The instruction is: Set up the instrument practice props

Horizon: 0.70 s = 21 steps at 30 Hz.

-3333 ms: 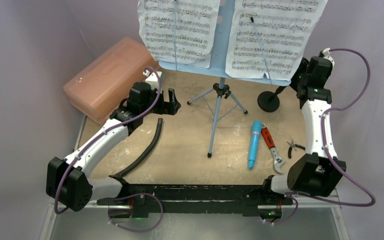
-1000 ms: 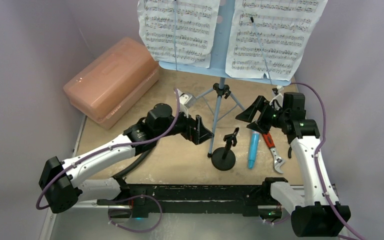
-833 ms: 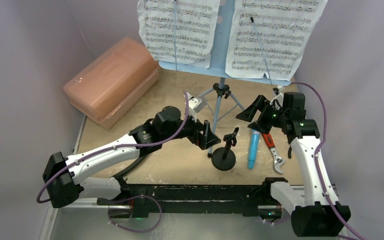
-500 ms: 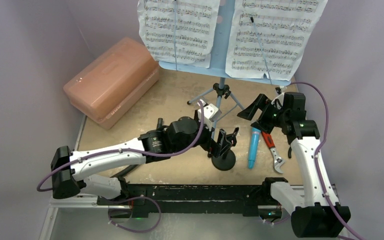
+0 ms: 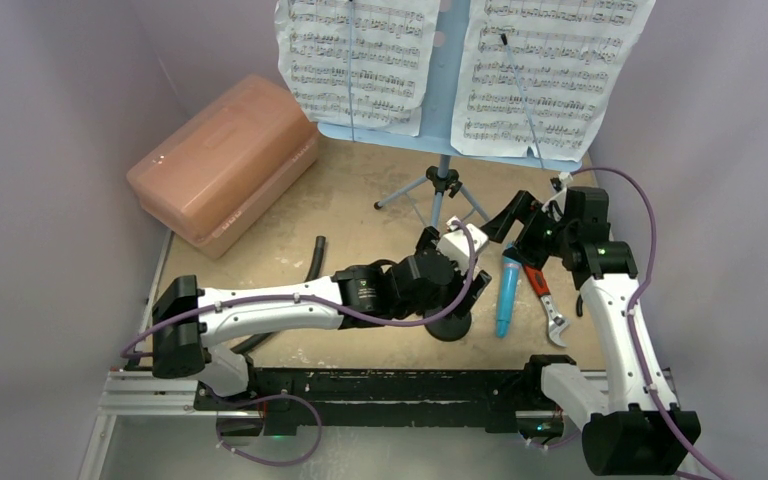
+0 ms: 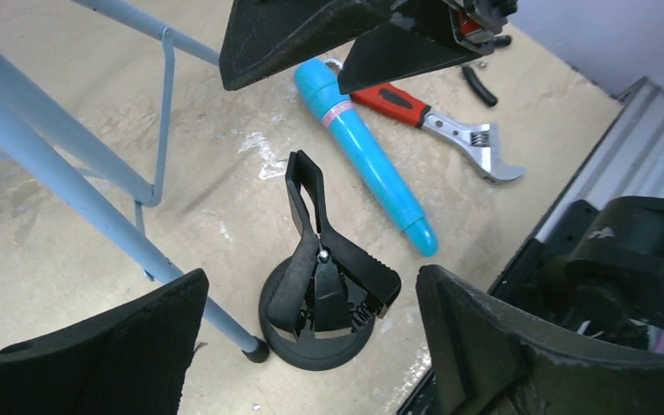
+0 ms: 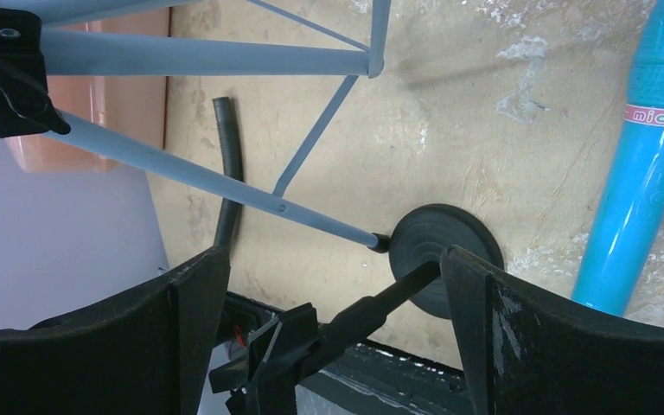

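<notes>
The left gripper (image 6: pixel 311 281), jaws wide, had advanced rightward to hover over the mic stand (image 6: pixel 320 304), a black spring clip on a round matte base at lower centre. The right gripper (image 7: pixel 335 259) remained wide and empty above the smooth turquoise microphone (image 5: pixel 506 290), which lay just right of that base.

Both arms are one build. The left arm (image 5: pixel 260 305) and the right arm (image 5: pixel 615 320) have smooth white tube links between chunky black joint housings (image 5: pixel 175 335). A purple cable (image 5: pixel 640 215) loops loosely along each arm. A small white block (image 5: pixel 457 243) is fixed near each wrist. The fingers (image 6: pixel 95 346) are broad, matte-black wedges with a grainy surface and rounded edges. The black bases (image 5: pixel 625 440) are bolted to a scuffed black bar (image 5: pixel 380 385).
</notes>
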Motion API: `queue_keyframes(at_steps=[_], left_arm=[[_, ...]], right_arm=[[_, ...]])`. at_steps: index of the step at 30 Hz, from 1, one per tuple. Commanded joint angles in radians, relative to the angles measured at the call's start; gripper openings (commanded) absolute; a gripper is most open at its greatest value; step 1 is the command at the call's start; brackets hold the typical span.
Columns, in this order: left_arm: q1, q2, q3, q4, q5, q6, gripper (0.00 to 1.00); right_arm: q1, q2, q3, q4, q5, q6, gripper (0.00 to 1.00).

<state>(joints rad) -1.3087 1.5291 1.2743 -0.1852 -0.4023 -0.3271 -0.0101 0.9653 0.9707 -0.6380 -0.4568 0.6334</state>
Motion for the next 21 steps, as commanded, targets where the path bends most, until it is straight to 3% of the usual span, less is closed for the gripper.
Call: queue_keyframes(at_steps=[1,9,21], left_arm=[[-0.014,0.035,0.061,-0.020,-0.059,0.040,0.85],[-0.016,0.046,0.066,-0.027,0.006,0.061,0.53],[-0.016,-0.105,-0.028,-0.047,0.163,0.124,0.42]], right_arm=[[0.002,-0.014,-0.011,0.012,0.018,-0.023,0.94],[0.002,-0.022,-0.014,0.006,0.033,-0.040,0.93],[0.002,-0.013,-0.008,0.005,0.071,-0.079,0.93]])
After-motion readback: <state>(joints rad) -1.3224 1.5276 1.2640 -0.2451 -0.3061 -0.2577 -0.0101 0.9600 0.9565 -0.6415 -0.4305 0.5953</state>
